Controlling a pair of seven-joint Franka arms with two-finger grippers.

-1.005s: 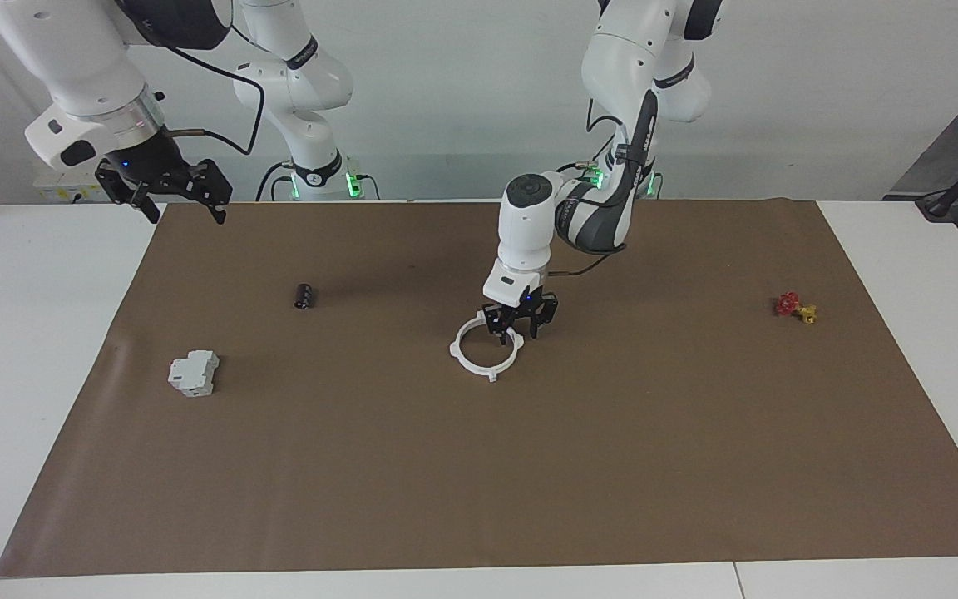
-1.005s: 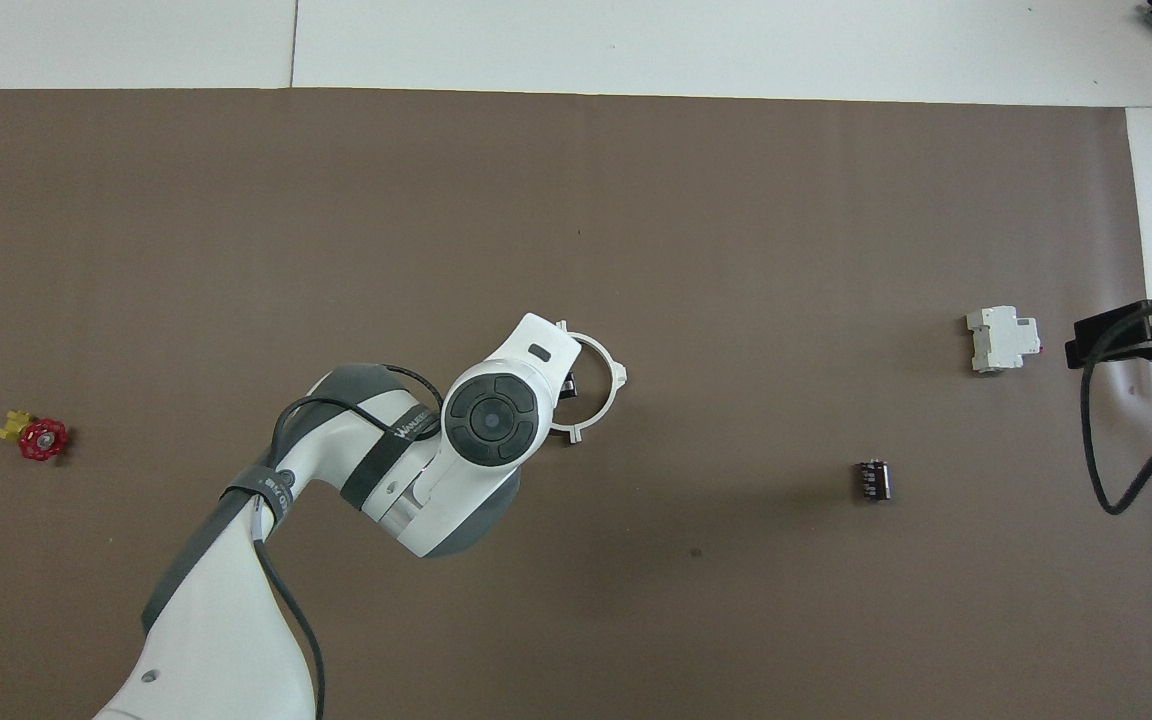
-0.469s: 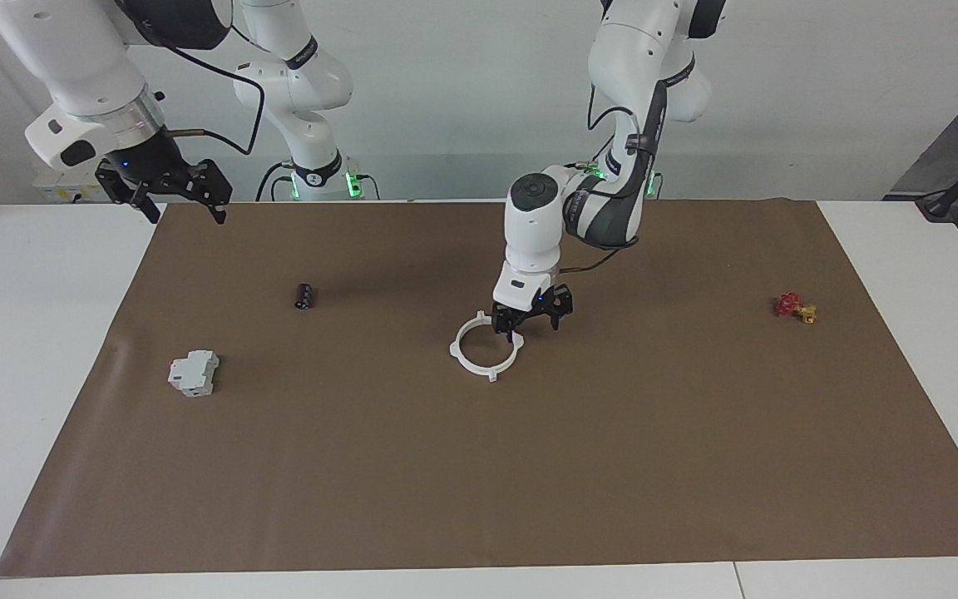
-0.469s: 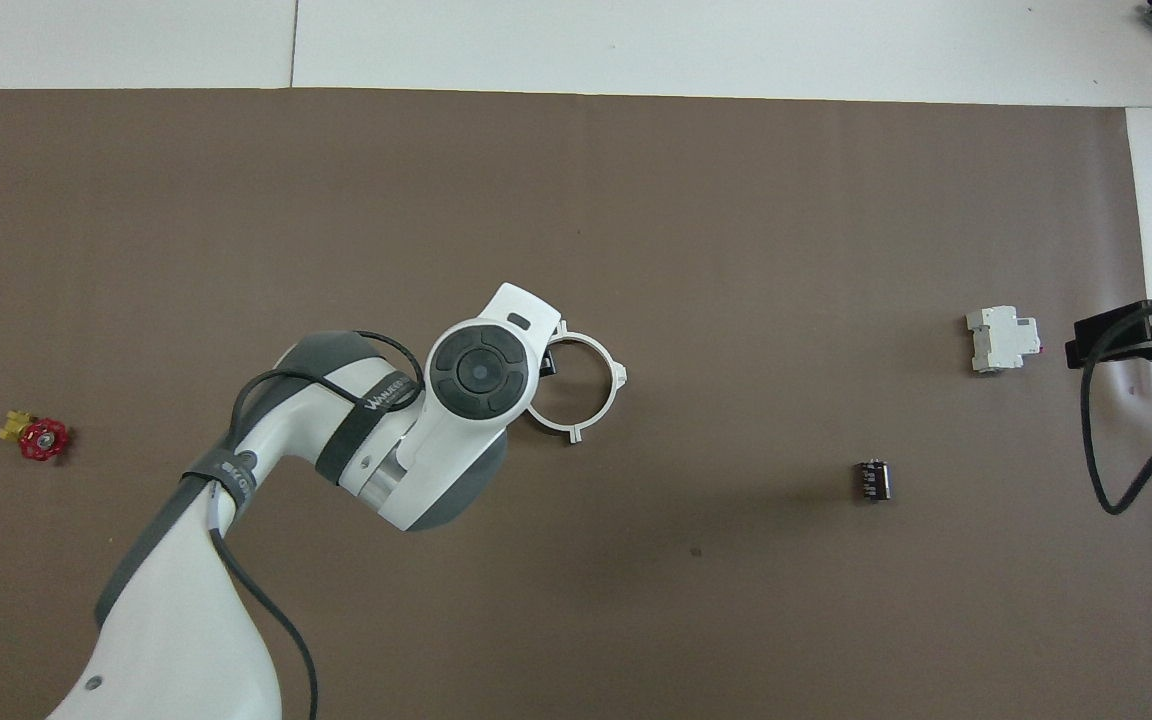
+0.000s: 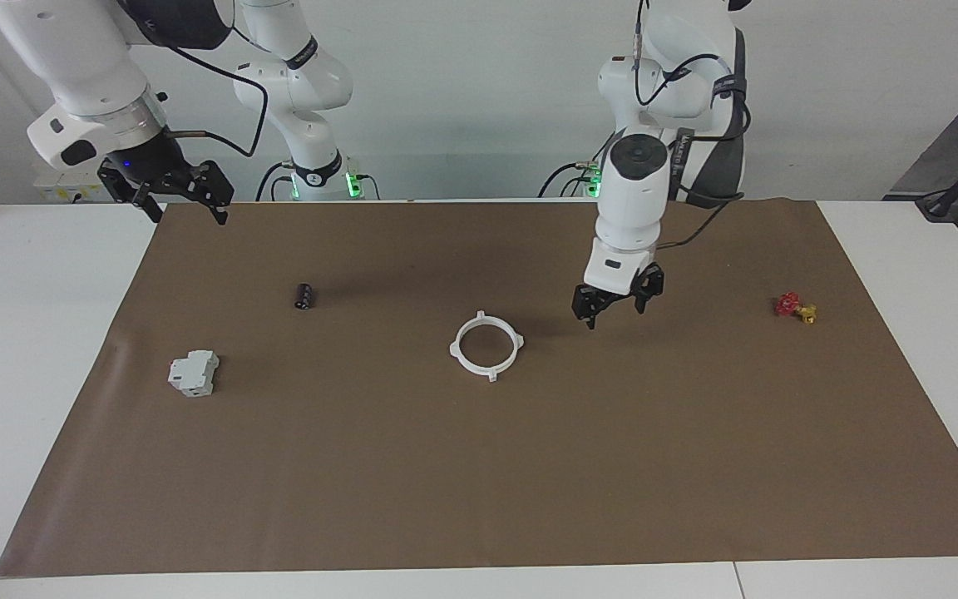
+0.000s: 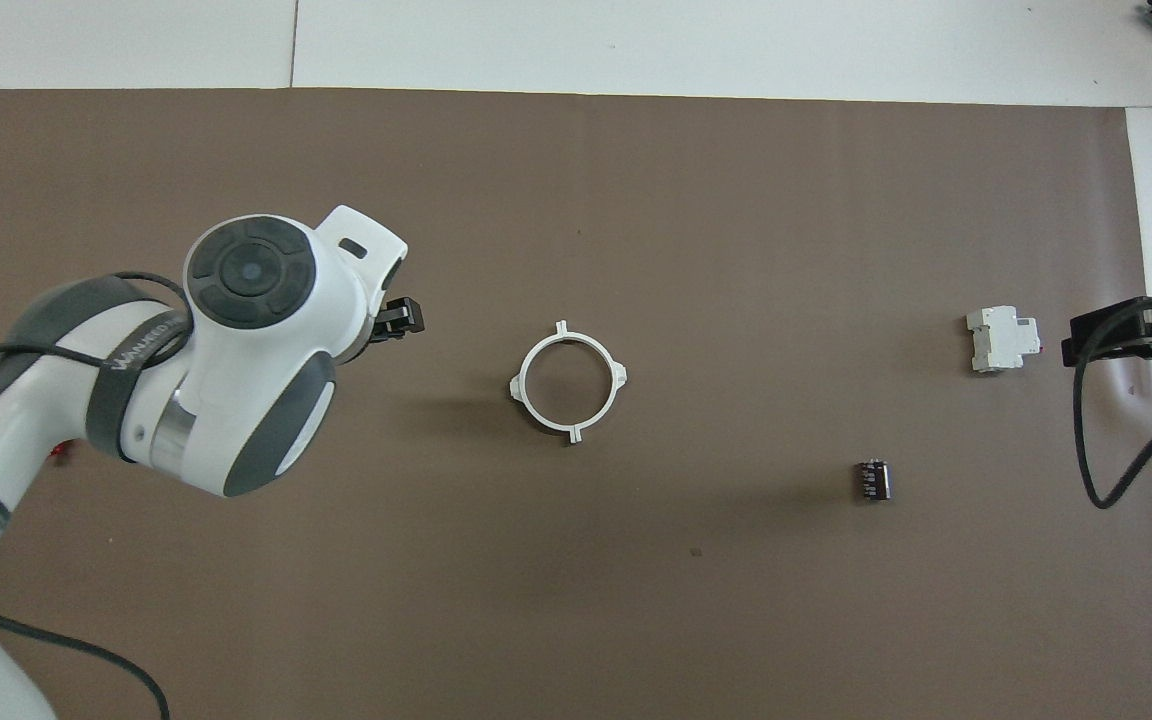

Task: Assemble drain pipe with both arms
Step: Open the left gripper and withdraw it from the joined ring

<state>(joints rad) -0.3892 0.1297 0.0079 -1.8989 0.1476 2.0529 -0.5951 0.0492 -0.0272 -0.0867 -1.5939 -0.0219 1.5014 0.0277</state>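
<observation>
The drain pipe lies flat on the brown mat as one white ring with four tabs, also seen whole in the overhead view. Nothing touches it. My left gripper hangs open and empty over bare mat between the ring and the valve. From overhead its wrist covers most of it, and only one black finger pokes out. My right gripper waits open and empty, raised over the mat's edge at the right arm's end, and it also shows at the side of the overhead view.
A grey-white boxy block and a small black cylinder lie toward the right arm's end. A red-and-yellow valve sits toward the left arm's end, covered by the left arm from overhead.
My left gripper opened off the ring's rim, rose and swung toward the left arm's end of the table. The ring stayed put. The right arm has not moved.
</observation>
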